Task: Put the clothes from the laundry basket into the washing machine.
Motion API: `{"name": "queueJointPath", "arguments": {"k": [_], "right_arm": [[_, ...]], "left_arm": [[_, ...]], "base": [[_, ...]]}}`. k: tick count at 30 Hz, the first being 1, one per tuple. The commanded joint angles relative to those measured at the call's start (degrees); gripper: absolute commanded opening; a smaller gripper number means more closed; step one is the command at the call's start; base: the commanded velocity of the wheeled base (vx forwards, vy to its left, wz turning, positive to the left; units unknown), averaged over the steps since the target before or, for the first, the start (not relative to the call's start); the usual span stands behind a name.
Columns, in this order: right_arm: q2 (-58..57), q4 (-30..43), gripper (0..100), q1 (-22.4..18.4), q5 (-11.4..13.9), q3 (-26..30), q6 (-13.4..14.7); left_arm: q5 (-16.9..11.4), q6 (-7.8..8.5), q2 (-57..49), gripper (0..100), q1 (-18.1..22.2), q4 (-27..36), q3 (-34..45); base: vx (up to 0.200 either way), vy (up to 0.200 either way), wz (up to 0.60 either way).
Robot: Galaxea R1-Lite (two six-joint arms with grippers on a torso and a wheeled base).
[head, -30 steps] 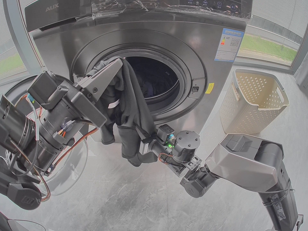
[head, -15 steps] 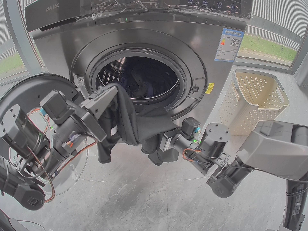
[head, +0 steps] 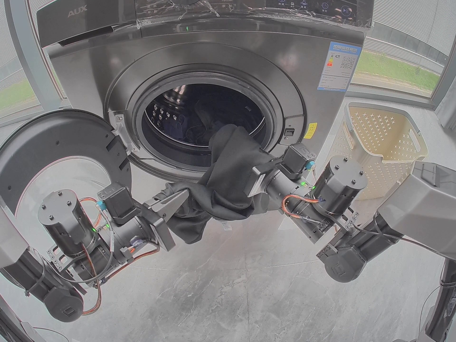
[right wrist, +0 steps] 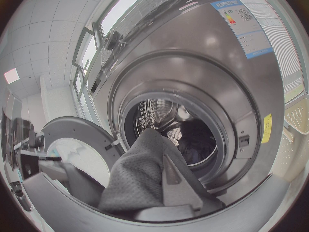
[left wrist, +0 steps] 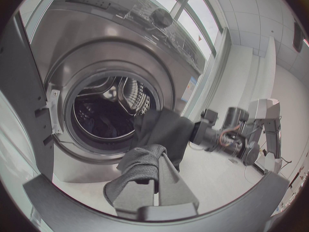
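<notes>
Head view: the left gripper [head: 178,199] and right gripper [head: 256,176] each pinch shut on a dark garment [head: 228,167] stretched between them, its upper fold before the open washing machine [head: 294,72] drum's lower rim. A beige laundry basket [head: 375,167] stands beside the machine on grey marbled floor [head: 228,286], with windows [head: 403,67] behind.

Dark grey garment [head: 228,176], cream perforated laundry basket [head: 380,148]
</notes>
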Motion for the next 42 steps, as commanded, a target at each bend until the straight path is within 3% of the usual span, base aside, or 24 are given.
{"name": "queueJointPath", "arguments": {"k": [1, 7, 8, 13, 14, 17, 25, 29, 37, 42], "right_arm": [[-0.7, 0.3, 0, 0.2, -0.3, -2.3, 0.1], [-0.7, 0.3, 0, 0.1, -0.3, -2.3, 0.1], [-0.7, 0.3, 0, 0.1, -0.3, -2.4, 0.1], [-0.7, 0.6, 0, 0.0, -0.3, -3.4, 0.1], [-0.7, 0.9, 0, 0.0, -0.3, -3.8, 0.1], [-0.7, 1.2, 0, 0.0, -0.3, -4.5, 0.0], [-0.7, 1.4, 0, 0.1, -0.3, -5.2, -0.1], [-0.7, 1.3, 0, 0.1, -0.3, -5.2, -0.1], [-0.5, 1.3, 0, 0.6, -0.3, -5.1, -0.1], [-0.4, 1.1, 0, 2.1, -0.3, -4.3, 0.0]], "left_arm": [[0.0, 0.63, 3.3, 0, 0.3, 0.0, 0.5], [-0.1, 0.54, 3.3, 0, 0.3, 0.0, 0.8], [-0.1, 0.45, 3.6, 100, 0.1, 0.0, 1.2], [-0.1, 1.33, 5.9, 100, -0.6, -0.1, 5.3], [-0.2, 2.74, 6.9, 100, -1.1, -0.1, 6.3], [-0.3, 4.85, 8.1, 100, -1.3, -0.1, 8.2], [-3.8, 6.43, 9.5, 100, -1.3, 0.0, 12.6], [-4.0, 8.54, 11.1, 100, -1.3, -0.1, 14.2], [-3.8, 8.71, 11.3, 100, -2.0, -0.1, 13.8], [-3.2, 8.01, 10.7, 100, -2.6, -0.2, 7.2]], "base": [[0.000, 0.000, 0.00], [0.000, 0.000, 0.00], [0.000, 0.000, 0.00], [0.000, 0.000, 0.00], [0.000, 0.000, 0.00], [0.000, 0.000, 0.00], [0.000, 0.000, 0.00], [0.000, 0.000, 0.00], [0.000, 0.000, 0.00], [0.000, 0.000, 0.00]]}}
